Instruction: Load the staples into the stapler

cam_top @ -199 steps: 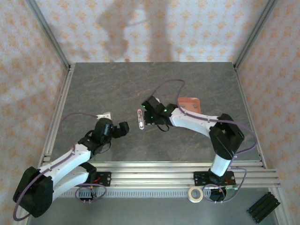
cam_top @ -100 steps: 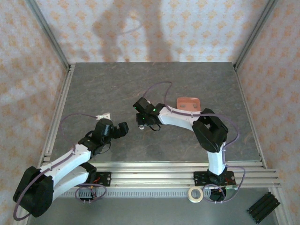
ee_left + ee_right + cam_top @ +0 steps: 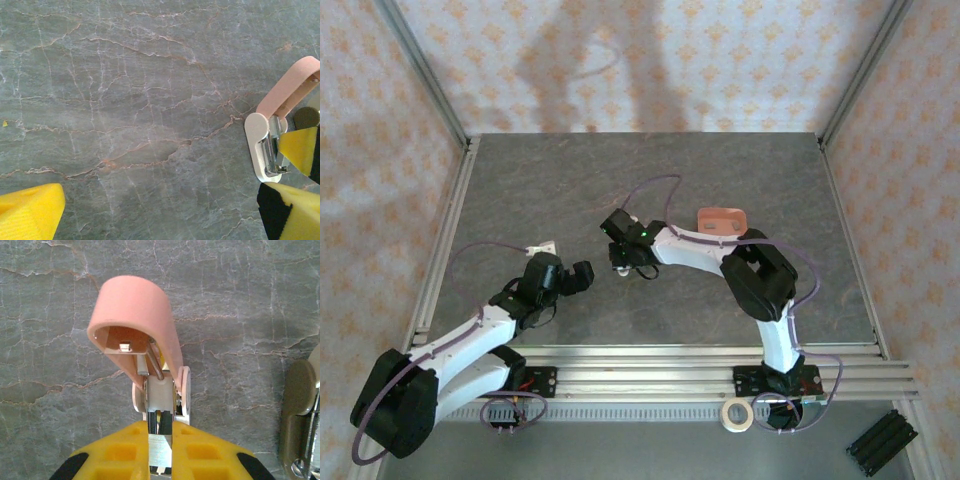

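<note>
My right hand (image 3: 160, 430) is at the stapler (image 3: 136, 315), its yellow fingers (image 3: 125, 450) holding a slim silver strip of staples at the open channel. The pale pink lid is swung up and open, so I look straight into its underside, with a thin spring running down toward the hinge. The stapler sits about the middle of the grey marbled worktop (image 3: 540, 180), and in my left wrist's view its white base looks flat on the surface. The salmon-pink tray (image 3: 722, 218) lies well apart to the right and a little farther back. A narrow silver strip shows between my right fingers. My left hand (image 3: 576, 276) hangs near the stapler on its left, fingers spread as wide as they go and gripping nothing, with bare worktop between them. The small white thing beside my left arm is its wrist camera
</note>
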Available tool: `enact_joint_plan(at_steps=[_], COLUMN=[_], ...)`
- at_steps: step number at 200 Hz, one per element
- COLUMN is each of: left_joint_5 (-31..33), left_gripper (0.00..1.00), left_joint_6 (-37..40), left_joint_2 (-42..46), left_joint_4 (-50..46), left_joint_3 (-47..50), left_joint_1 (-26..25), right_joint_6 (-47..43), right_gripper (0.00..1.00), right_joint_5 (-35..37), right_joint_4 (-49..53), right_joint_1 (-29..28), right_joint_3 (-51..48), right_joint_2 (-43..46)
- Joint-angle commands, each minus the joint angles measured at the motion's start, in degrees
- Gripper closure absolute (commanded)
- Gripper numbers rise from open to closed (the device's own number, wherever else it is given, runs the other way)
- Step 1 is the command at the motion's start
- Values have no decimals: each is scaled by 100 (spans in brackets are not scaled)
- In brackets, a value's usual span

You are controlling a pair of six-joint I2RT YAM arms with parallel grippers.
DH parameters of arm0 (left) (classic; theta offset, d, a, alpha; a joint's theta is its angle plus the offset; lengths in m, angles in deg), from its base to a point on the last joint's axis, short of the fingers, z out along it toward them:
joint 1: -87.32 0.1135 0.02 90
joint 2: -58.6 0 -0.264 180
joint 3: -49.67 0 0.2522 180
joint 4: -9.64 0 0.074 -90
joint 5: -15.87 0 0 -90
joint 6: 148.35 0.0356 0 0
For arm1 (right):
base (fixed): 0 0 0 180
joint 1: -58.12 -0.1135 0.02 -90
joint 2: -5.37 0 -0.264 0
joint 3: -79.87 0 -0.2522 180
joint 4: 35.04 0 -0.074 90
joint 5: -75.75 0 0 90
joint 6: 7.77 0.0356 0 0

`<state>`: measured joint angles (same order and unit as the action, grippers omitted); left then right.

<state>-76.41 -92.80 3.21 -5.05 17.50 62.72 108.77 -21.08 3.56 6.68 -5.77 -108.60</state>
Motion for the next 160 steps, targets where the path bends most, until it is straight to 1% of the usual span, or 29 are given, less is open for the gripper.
enact_joint_plan(at_steps=[1, 40, 89, 160], left_joint_5=[182, 192, 189, 181], left_gripper=[0, 0, 0, 0], left_joint_6=[128, 141, 174, 177], left_joint_2=[-15, 3, -2, 37], left_joint_4=[151, 134, 132, 103], left_joint_3=[10, 13, 48, 33], left_joint_1=[47, 61, 67, 71], right_joint_6=[-30, -48, -73, 18], right_gripper=[86, 86, 87, 87], right_joint_5=[214, 122, 192, 266], right_joint_4=[179, 149, 315, 253], right_joint_1=[-23, -24, -26, -129], right_joint_3=[175, 91, 60, -4], right_joint_2=[-135, -98, -149, -41])
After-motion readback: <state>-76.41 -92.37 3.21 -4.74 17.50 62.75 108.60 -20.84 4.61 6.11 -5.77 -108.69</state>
